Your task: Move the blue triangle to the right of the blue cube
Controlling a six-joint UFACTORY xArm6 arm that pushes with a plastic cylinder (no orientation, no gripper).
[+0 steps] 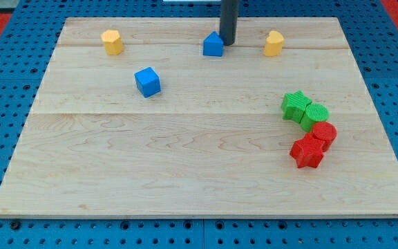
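The blue triangle (213,44) sits near the top middle of the wooden board (185,166). The blue cube (147,81) lies below and to its left, well apart from it. My tip (227,43) stands just to the right of the blue triangle, at or very close to its right side. The rod comes down from the view's top edge.
A yellow block (112,41) sits at the top left and another yellow block (274,43) at the top right of my tip. At the right, a green star (296,104), a green cylinder (316,114), a red cylinder (324,133) and a red star (307,151) cluster together.
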